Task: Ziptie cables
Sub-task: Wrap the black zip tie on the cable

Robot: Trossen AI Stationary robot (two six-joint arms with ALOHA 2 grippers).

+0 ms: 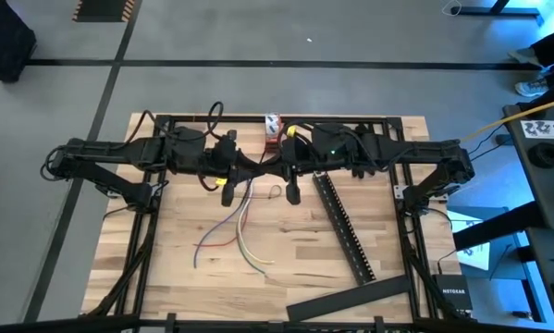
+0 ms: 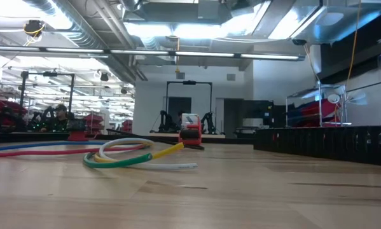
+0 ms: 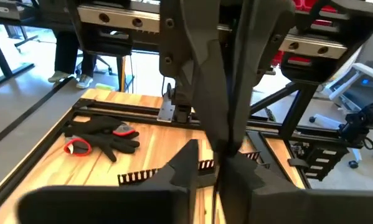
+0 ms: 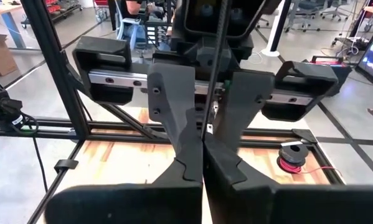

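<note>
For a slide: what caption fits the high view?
Both grippers hang above loose cables beside a slotted bar.

Both arms are dark, near-black, with loose black cabling looped along their links. The left tool [image 3: 226,146] has two angular charcoal fingers beneath a silver rail carrying visible screws. The right tool [image 4: 203,149] is built the same, matte grey-black.

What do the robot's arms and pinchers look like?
Both arms are black and jointed, with black cables looping along them. The left gripper and right gripper each have two chunky, dark grey angular fingers under a silvery metal rail. One arm shows a small green light.
</note>
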